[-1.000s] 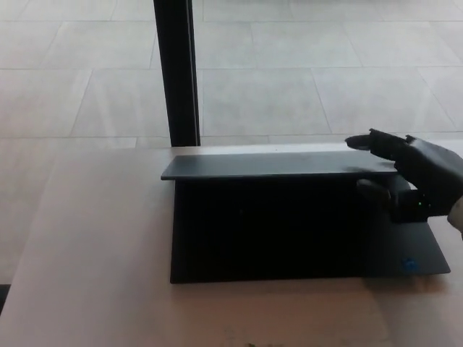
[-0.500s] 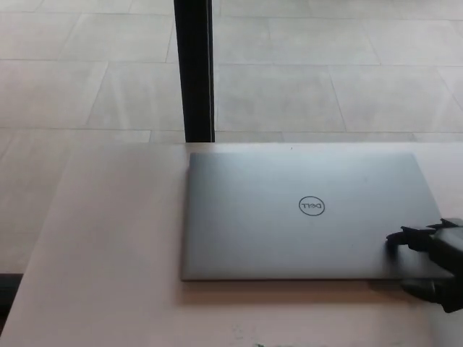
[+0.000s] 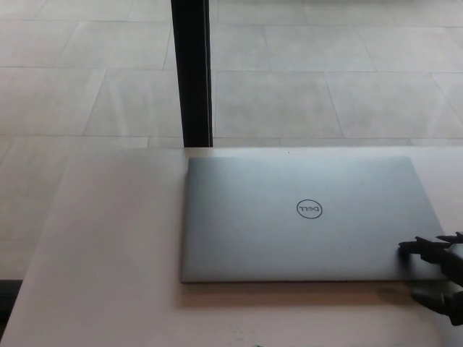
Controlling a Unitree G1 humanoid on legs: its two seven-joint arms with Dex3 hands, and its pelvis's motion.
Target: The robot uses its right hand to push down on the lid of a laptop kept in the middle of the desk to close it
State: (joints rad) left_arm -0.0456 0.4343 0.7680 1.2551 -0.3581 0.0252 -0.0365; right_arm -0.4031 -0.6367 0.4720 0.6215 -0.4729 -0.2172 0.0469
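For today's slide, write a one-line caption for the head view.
Closed grey laptop flat on the desk, right hand at its near right corner.

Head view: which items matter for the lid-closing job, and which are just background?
Job:
- laptop, lid down flat
- right hand, at the laptop's near right corner, fingers apart
- desk

Background:
- black post behind the desk
- tiled floor

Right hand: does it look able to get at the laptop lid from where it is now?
Probably yes. The right hand sits at the near right corner of the closed laptop, fingers over the lid's edge, nothing between them on the desk.
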